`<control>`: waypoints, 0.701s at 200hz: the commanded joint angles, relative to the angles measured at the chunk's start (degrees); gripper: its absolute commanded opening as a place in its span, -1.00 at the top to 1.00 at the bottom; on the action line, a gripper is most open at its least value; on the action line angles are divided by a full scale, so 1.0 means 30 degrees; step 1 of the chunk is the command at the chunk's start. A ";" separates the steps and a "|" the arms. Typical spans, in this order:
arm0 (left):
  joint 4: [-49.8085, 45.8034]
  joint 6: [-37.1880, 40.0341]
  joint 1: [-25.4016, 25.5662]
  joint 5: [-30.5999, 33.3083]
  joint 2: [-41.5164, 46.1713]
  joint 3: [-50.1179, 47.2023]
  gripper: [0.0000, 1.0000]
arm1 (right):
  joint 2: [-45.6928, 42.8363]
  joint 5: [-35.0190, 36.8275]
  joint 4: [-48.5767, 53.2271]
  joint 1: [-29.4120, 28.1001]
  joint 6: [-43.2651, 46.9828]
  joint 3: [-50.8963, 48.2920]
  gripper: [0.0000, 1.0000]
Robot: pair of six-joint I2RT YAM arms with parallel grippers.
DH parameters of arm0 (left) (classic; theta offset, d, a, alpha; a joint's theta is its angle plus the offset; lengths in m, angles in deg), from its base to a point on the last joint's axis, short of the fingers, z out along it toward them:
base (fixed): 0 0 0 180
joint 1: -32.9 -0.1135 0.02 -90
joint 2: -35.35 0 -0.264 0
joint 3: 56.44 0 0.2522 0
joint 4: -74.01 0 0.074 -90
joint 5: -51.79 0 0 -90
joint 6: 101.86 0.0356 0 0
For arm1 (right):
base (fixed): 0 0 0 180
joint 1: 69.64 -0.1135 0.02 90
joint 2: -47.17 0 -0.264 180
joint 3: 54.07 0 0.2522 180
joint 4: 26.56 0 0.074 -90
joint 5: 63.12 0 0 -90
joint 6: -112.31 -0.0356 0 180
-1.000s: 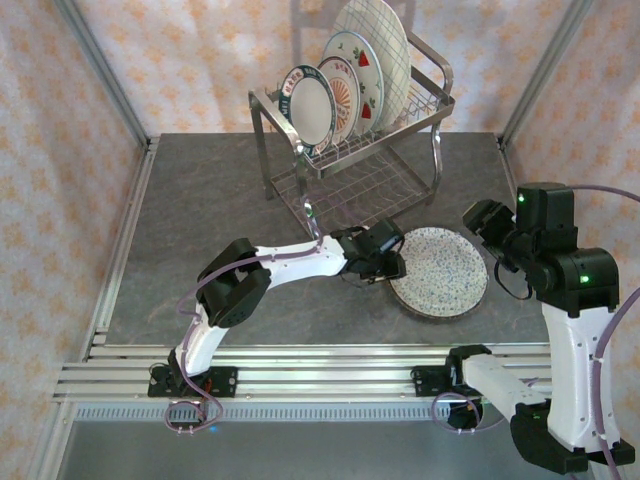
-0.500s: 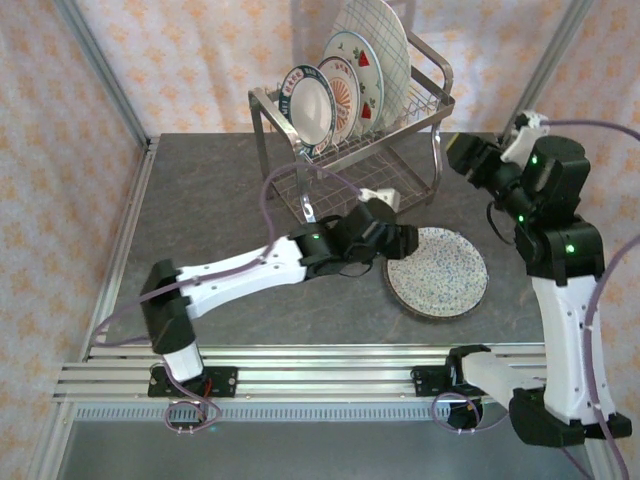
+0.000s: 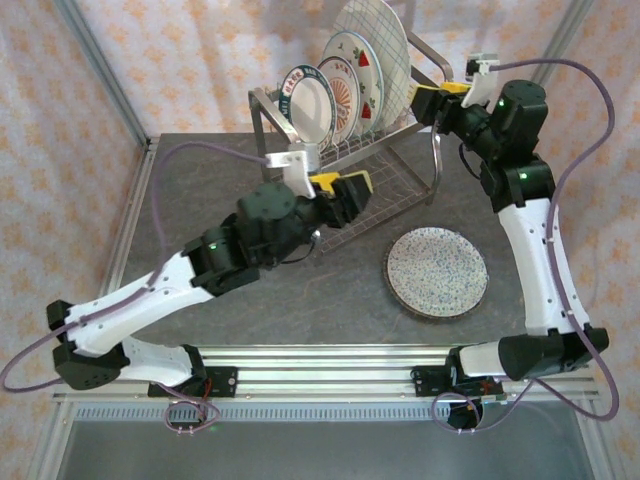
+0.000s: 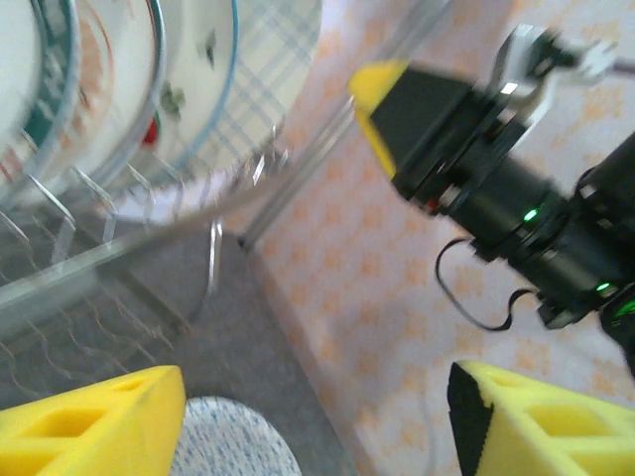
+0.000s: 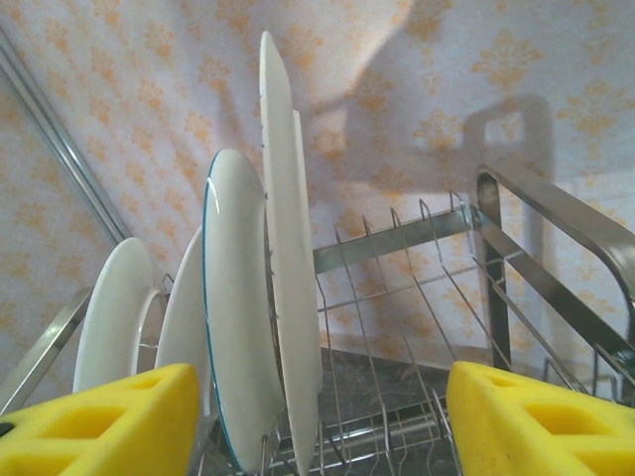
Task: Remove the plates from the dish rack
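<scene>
The left end effector (image 4: pixel 317 426) holds its two yellow fingers (image 4: pixel 89 416) wide apart, and nothing is between them. Lower down and a little ahead of it lies the speckled plate (image 4: pixel 233 441), flat on the grey counter (image 3: pixel 200 200) and well apart from the other ones. Ahead of this end effector and up to its left stands the dish rack (image 4: pixel 99 258), and four plates (image 3: pixel 345 90) stand on edge in its upper tier. Further ahead, over the far end of the rack, is the right end effector (image 3: pixel 437 100), its fingers also apart and gripping nothing. Closest in front of it is the largest plate (image 5: pixel 288 297), upright and seen edge-on between the open fingers, but no finger touches it. To the left of that one, just beside it, stands the plate with the blue rim (image 5: pixel 233 327), and further left are two smaller plates (image 5: pixel 114 317). To the right of the largest plate are rows of bare tines (image 5: pixel 397 268), and beyond them, at the far right, the looped end handle (image 5: pixel 556 233) of the rack.
</scene>
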 commanded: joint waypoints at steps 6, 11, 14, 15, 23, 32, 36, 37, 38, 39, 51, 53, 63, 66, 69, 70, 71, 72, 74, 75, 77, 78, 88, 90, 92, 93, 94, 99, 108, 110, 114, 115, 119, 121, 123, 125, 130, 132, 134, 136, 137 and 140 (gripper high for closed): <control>0.1555 0.2446 -0.0043 0.2510 0.1467 -0.0357 -0.54 | 0.0653 -0.0784 -0.0875 -0.0206 0.1184 0.1516 -0.33; 0.1596 0.2630 -0.0037 0.2733 0.1647 -0.0330 -0.56 | 0.0841 -0.0654 -0.0705 -0.0204 0.1216 0.1663 -0.33; 0.1629 0.2765 -0.0059 0.2858 0.1739 -0.0321 -0.57 | 0.0940 -0.0636 -0.0631 -0.0204 0.1240 0.1746 -0.32; 0.1631 0.2804 -0.0037 0.2879 0.1767 -0.0325 -0.57 | 0.0966 -0.0631 -0.0617 -0.0206 0.1244 0.1781 -0.32; 0.1619 0.3124 -0.0066 0.3074 0.1979 -0.0223 -0.58 | 0.1251 -0.0604 -0.0540 -0.0197 0.1331 0.1928 -0.30; 0.1500 0.3432 -0.0072 0.3228 0.2139 -0.0077 -0.60 | 0.1558 -0.0516 -0.0454 -0.0237 0.1337 0.2124 -0.27; 0.1418 0.3504 -0.0070 0.3271 0.2199 0.0002 -0.61 | 0.1725 -0.0536 -0.0402 -0.0237 0.1336 0.2246 -0.26; 0.1394 0.3511 -0.0058 0.3276 0.2216 0.0013 -0.61 | 0.1754 -0.0537 -0.0371 -0.0237 0.1336 0.2266 -0.26; 0.1367 0.3528 -0.0066 0.3279 0.2225 0.0033 -0.61 | 0.1798 -0.0537 -0.0370 -0.0237 0.1350 0.2305 -0.26; 0.1354 0.3537 -0.0055 0.3295 0.2229 0.0057 -0.61 | 0.1835 -0.0567 -0.0370 -0.0237 0.1343 0.2324 -0.26; 0.1199 0.3661 -0.0065 0.3384 0.2363 0.0167 -0.62 | 0.2302 -0.0753 -0.0298 -0.0237 0.1336 0.2698 -0.22; 0.1166 0.3663 -0.0057 0.3373 0.2391 0.0184 -0.62 | 0.2374 -0.0782 -0.0271 -0.0245 0.1336 0.2769 -0.22; 0.1112 0.3693 -0.0049 0.3372 0.2481 0.0199 -0.63 | 0.2763 -0.1003 -0.0234 -0.0294 0.1358 0.3116 -0.17; 0.1107 0.3685 -0.0060 0.3352 0.2510 0.0199 -0.63 | 0.2869 -0.1046 -0.0210 -0.0296 0.1364 0.3231 -0.16; 0.1084 0.3695 -0.0069 0.3342 0.2525 0.0199 -0.63 | 0.2977 -0.1077 -0.0144 -0.0303 0.1365 0.3337 -0.15; 0.1066 0.3694 -0.0071 0.3341 0.2540 0.0199 -0.63 | 0.3010 -0.1100 -0.0140 -0.0300 0.1380 0.3383 -0.15; 0.1071 0.3708 -0.0073 0.3355 0.2548 0.0199 -0.63 | 0.3056 -0.1127 -0.0123 -0.0298 0.1387 0.3420 -0.15; 0.1059 0.3715 -0.0074 0.3363 0.2552 0.0199 -0.63 | 0.3093 -0.1125 -0.0100 -0.0311 0.1376 0.3439 -0.15; 0.1043 0.3720 -0.0067 0.3324 0.2570 0.0199 -0.63 | 0.3151 -0.1168 -0.0090 -0.0322 0.1390 0.3518 -0.15; 0.1030 0.3721 -0.0070 0.3318 0.2577 0.0199 -0.63 | 0.3170 -0.1190 -0.0083 -0.0324 0.1392 0.3546 -0.14; 0.1021 0.3722 -0.0051 0.3313 0.2583 0.0199 -0.63 | 0.3229 -0.1206 -0.0056 -0.0347 0.1379 0.3604 -0.14; 0.1020 0.3722 -0.0063 0.3312 0.2584 0.0199 -0.63 | 0.3253 -0.1209 -0.0066 -0.0351 0.1387 0.3619 -0.14; 0.0935 0.3741 -0.0057 0.3365 0.2694 0.0177 -0.63 | 0.3496 -0.1210 -0.0022 -0.0382 0.1423 0.3882 -0.14; 0.0931 0.3727 -0.0055 0.3369 0.2715 0.0171 -0.64 | 0.3544 -0.1211 -0.0026 -0.0383 0.1431 0.3908 -0.14; 0.0923 0.3723 -0.0055 0.3377 0.2720 0.0170 -0.64 | 0.3601 -0.1211 -0.0020 -0.0391 0.1440 0.3958 -0.14; 0.0927 0.3737 -0.0050 0.3373 0.2741 0.0170 -0.64 | 0.3629 -0.1211 -0.0019 -0.0402 0.1446 0.3986 -0.14; 0.0928 0.3730 -0.0062 0.3371 0.2751 0.0155 -0.64 | 0.3644 -0.1226 -0.0033 -0.0408 0.1435 0.4015 -0.14; 0.0928 0.3722 -0.0059 0.3395 0.2786 0.0141 -0.64 | 0.3779 -0.1237 0.0006 -0.0434 0.1424 0.4138 -0.14; 0.0897 0.3752 -0.0060 0.3425 0.2838 0.0115 -0.65 | 0.4031 -0.1255 0.0133 -0.0471 0.1409 0.4416 -0.14; 0.0900 0.3751 -0.0071 0.3427 0.2846 0.0112 -0.65 | 0.4096 -0.1266 0.0152 -0.0472 0.1420 0.4481 -0.14; 0.0901 0.3759 -0.0058 0.3415 0.2849 0.0111 -0.65 | 0.4209 -0.1319 0.0216 -0.0483 0.1427 0.4598 -0.13; 0.0901 0.3755 -0.0066 0.3422 0.2849 0.0096 -0.65 | 0.4227 -0.1324 0.0231 -0.0506 0.1425 0.4628 -0.13; 0.0919 0.3773 -0.0068 0.3400 0.2891 0.0083 -0.65 | 0.4338 -0.1328 0.0285 -0.0543 0.1425 0.4754 -0.12; 0.0927 0.3779 -0.0058 0.3407 0.2896 0.0082 -0.65 | 0.4414 -0.1343 0.0314 -0.0570 0.1424 0.4821 -0.12; 0.0929 0.3780 -0.0070 0.3379 0.2897 0.0082 -0.65 | 0.4470 -0.1332 0.0387 -0.0584 0.1431 0.4882 -0.11; 0.0915 0.3780 -0.0066 0.3372 0.2890 0.0082 -0.65 | 0.4535 -0.1329 0.0413 -0.0610 0.1447 0.4927 -0.11; 0.0914 0.3781 -0.0051 0.3393 0.2902 0.0082 -0.65 | 0.4673 -0.1342 0.0545 -0.0666 0.1475 0.5103 -0.09; 0.0904 0.3781 -0.0061 0.3375 0.2899 0.0082 -0.65 | 0.4740 -0.1332 0.0621 -0.0674 0.1495 0.5180 -0.08; 0.0887 0.3788 -0.0049 0.3371 0.2898 0.0082 -0.65 | 0.4829 -0.1300 0.0698 -0.0698 0.1507 0.5265 -0.07; 0.0890 0.3782 -0.0053 0.3370 0.2898 0.0082 -0.65 | 0.4903 -0.1277 0.0784 -0.0726 0.1532 0.5345 -0.06; 0.0881 0.3782 -0.0049 0.3370 0.2903 0.0082 -0.65 | 0.4925 -0.1259 0.0822 -0.0731 0.1537 0.5382 -0.06; 0.0876 0.3781 -0.0053 0.3377 0.2907 0.0082 -0.65 | 0.5018 -0.1261 0.0878 -0.0775 0.1580 0.5514 -0.04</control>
